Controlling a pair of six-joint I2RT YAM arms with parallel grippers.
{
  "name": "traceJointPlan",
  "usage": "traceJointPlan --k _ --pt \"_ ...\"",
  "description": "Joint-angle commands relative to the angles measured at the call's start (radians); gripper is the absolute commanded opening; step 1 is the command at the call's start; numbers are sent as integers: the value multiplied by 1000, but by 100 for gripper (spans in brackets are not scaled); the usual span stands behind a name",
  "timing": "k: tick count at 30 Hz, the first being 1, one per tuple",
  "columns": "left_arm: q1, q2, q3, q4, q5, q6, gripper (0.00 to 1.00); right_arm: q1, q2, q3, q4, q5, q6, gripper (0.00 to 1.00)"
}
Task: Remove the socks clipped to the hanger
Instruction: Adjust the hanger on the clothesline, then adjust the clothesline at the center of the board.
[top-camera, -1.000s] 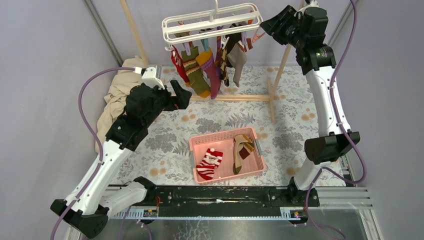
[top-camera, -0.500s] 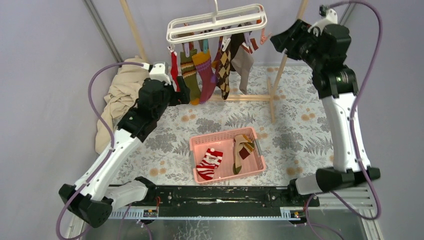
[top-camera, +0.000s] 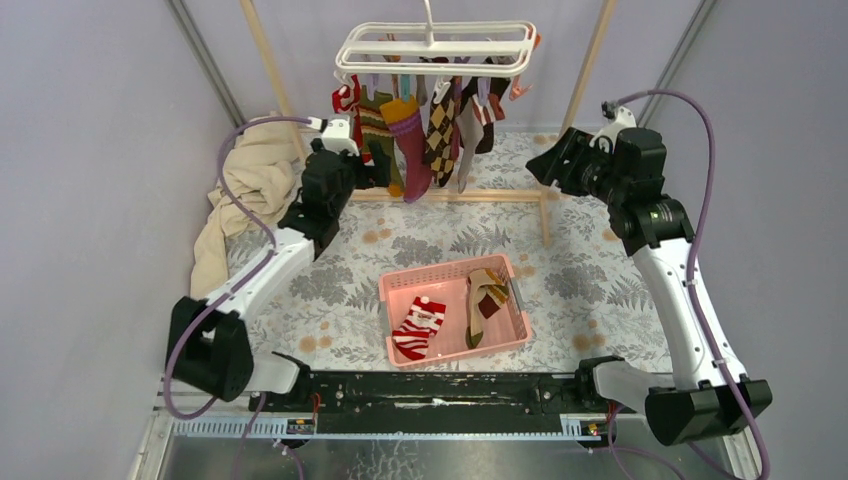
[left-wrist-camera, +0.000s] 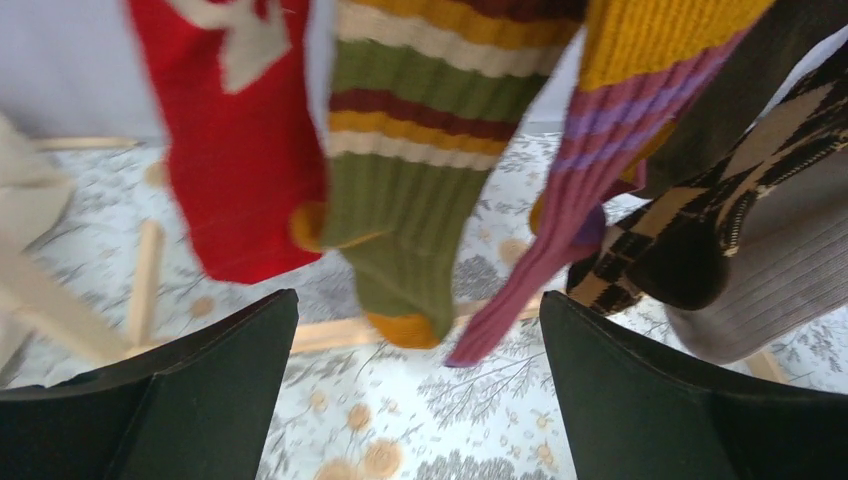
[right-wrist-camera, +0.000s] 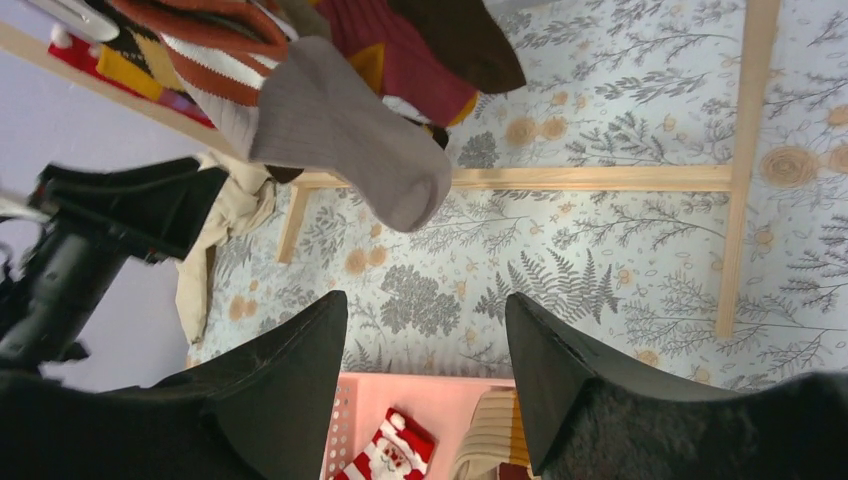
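The hanger (top-camera: 437, 50) hangs at 12 o'clock over the table (top-camera: 590, 260), a white barred rack with the socks (top-camera: 410, 140) clipped in a bunch beneath it, in front of the wooden frame (top-camera: 470, 196). The left gripper (top-camera: 372, 168) sits at 9 o'clock of that bunch, close beside the lower ends; in its wrist view the claw stands wide, both fingers (left-wrist-camera: 200, 400) well apart with nothing between them, and a red sock (left-wrist-camera: 240, 150), a green striped sock (left-wrist-camera: 410, 200) and a magenta sock (left-wrist-camera: 560, 230) dangle just above the gap. The right gripper (top-camera: 538, 165) is at 3 o'clock of the socks, apart from them, its claw parted and empty, with a grey sock (right-wrist-camera: 350, 140) hanging ahead of it. At 6 o'clock of the hanger a pink basket (top-camera: 440, 268) holds a red-white striped sock (top-camera: 418, 328) and a tan sock (top-camera: 485, 300). A beige cloth (top-camera: 245, 190) is heaped at 9 o'clock of the table
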Motion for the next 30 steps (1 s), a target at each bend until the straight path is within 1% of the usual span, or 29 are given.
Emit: traceJointPlan --k 1,6,10,13,19,21,22,23,30 --pt "29 99 -7 329 182 0 99 -4 -73 -27 63 -75 -21 66" --pt "51 189 61 371 260 -1 98 -4 -108 -72 43 -103 -35 66" --pt "54 233 110 385 323 -29 98 -4 -115 -105 58 -127 -33 66" --pt "54 249 120 409 338 -48 98 -3 -110 -118 75 -149 -20 66" --pt "54 297 162 401 350 -53 98 -4 -110 -130 83 -168 -19 66" --pt "54 304 164 410 352 -64 96 -4 -113 -132 84 -169 -19 66" --pt "54 305 165 413 349 -69 93 -4 -113 -132 84 -172 -19 66" --pt "54 310 167 413 345 -70 87 -4 -113 -128 82 -173 -19 66" --pt "54 335 212 371 344 -89 41 -4 -112 -122 69 -192 -33 66"
